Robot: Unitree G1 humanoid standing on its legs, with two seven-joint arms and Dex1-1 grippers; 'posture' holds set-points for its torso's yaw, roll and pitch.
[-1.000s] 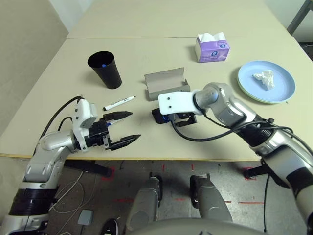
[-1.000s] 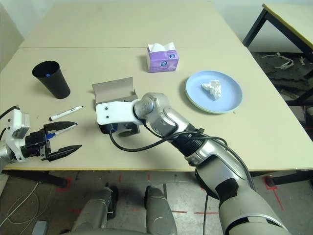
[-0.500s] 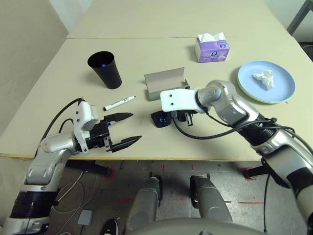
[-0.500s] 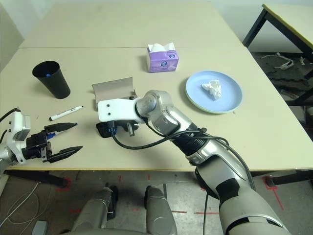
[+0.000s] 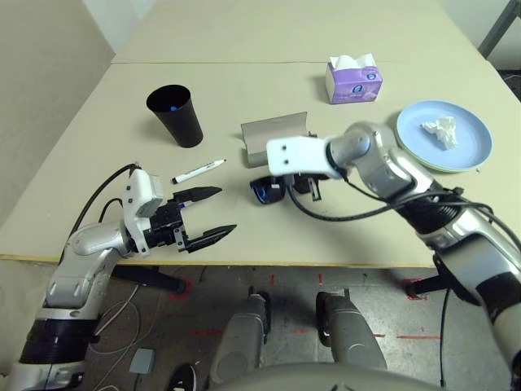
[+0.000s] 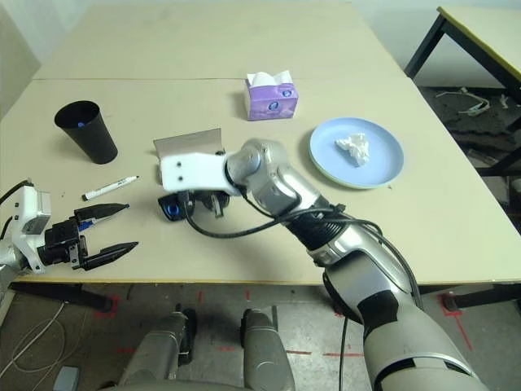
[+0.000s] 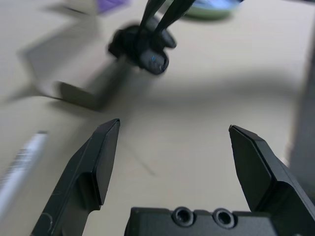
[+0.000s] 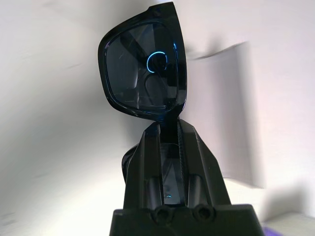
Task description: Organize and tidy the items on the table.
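while my right pincer (image 8: 167, 129) is clenched on the black sunglasses (image 5: 270, 189), pinching them at the bridge between the two lenses, they hang clear of the beige table (image 5: 342, 236), just in front of the grey glasses case (image 5: 275, 137). the case lies open, its lid standing up behind the tray. from my right wrist one dark lens stands above my fingertips (image 8: 150, 135) and the other sits behind them.

my left pincer (image 5: 208, 213) is released, its two black fingers (image 7: 93, 167) spread wide and pointing across the table near its front edge, holding nothing. from that wrist the sunglasses and the case show ahead of it, blurred.

a white marker (image 5: 198, 171) with a black cap lies flat between my left pincer and the black cup (image 5: 176, 115), apart from both. inside the cup a blue cap (image 5: 172, 107) shows; i cannot tell more of what it belongs to.

the light-blue plate (image 5: 464, 151) sits to my right with a green rim under it, and the crumpled white tissue (image 5: 439, 129) rests on it. a purple tissue box (image 5: 352, 80) stands farther back, near the seam line (image 5: 203, 62) across the tabletop.
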